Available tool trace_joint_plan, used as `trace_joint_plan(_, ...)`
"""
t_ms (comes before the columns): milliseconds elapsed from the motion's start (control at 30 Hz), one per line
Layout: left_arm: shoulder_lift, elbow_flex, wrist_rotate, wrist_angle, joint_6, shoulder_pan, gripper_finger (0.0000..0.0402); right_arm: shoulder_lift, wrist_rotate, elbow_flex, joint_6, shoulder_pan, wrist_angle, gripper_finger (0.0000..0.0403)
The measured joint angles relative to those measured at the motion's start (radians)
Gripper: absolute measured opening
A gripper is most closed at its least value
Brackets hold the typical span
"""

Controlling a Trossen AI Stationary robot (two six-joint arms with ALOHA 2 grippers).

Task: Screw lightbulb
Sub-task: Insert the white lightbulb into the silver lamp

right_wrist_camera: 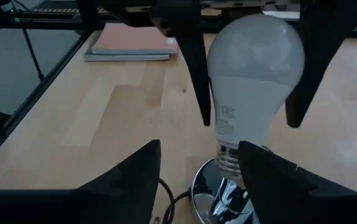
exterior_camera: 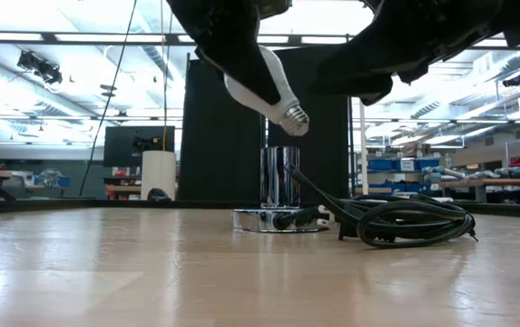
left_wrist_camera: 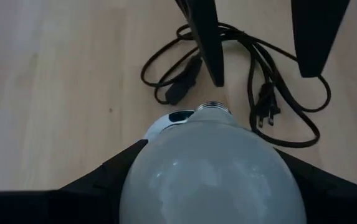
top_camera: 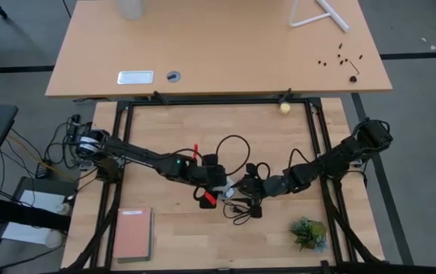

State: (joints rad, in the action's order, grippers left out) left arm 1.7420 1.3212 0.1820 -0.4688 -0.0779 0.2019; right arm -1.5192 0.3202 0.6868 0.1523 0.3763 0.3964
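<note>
Bulb held over the socket, threads not yet engaged.

You have the white frosted pear-shaped lightbulb (exterior_camera: 264, 84) clamped by its glass in the left gripper (left_wrist_camera: 210, 180), tilted, its ribbed silver screw base pointing down just above the shiny chrome socket (exterior_camera: 280, 177) with its coiled black cord (exterior_camera: 405, 218). Seating and turning are, by my reading, all left to do. Your right gripper (right_wrist_camera: 200, 165) sits beside the bulb's neck, fingers apart and touching nothing. The bulb looks smooth, matt and unbroken.
</note>
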Motion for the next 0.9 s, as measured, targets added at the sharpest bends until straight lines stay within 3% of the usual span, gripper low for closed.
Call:
trace_joint_plan(500,-0.003,0.081,-0.022,-0.001,0.05,-0.024,0.0269,-0.044,-0.026,0.0,-0.027,-0.074,0.018,0.0222)
trace_joint_plan(900,0.072,0.081,-0.019,0.002,0.077,-0.032,0.0269,-0.045,-0.029,0.0,0.071,-0.087,-0.083,0.0222)
